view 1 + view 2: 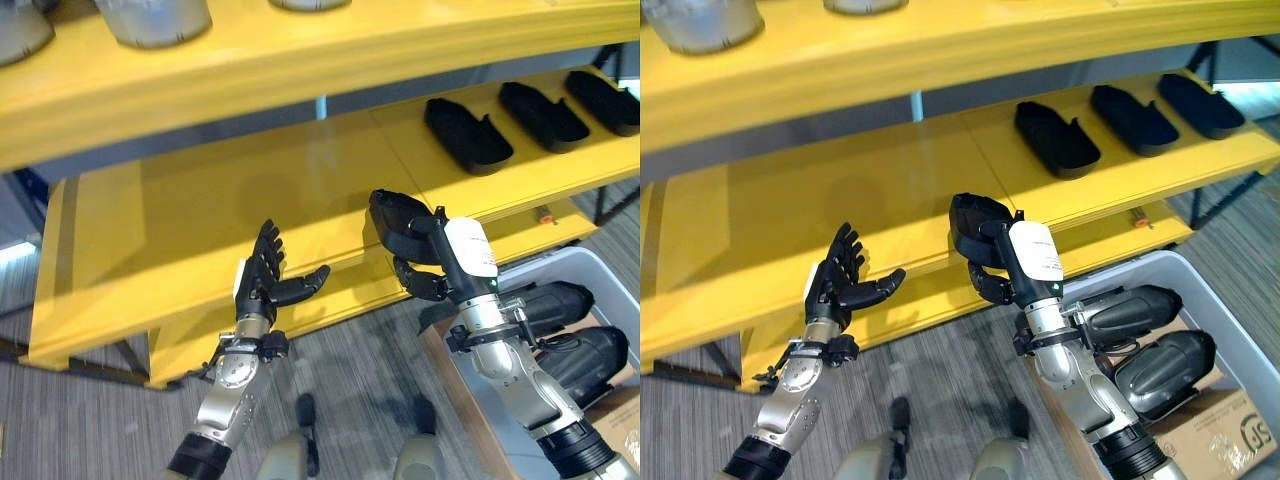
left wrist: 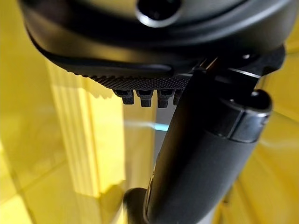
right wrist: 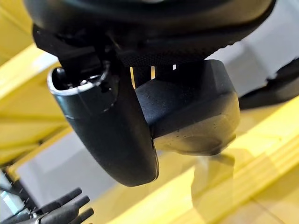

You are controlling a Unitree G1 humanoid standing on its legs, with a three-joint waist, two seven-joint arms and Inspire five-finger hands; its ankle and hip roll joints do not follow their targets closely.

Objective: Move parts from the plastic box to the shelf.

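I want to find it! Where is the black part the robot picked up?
The black plastic part is in the right hand, over the yellow shelf's front edge.

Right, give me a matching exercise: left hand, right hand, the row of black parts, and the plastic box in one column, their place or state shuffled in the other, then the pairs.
Things:
1. left hand
2. right hand
3. row of black parts
4. plastic box

Place or state:
A. lying on the yellow shelf, toward the robot's right
B. open and holding nothing, in front of the shelf
C. on the floor at the robot's right, dark parts inside
D. shut on a black part at the shelf's front edge

Pairs: 1-B, 2-D, 3-A, 4-C
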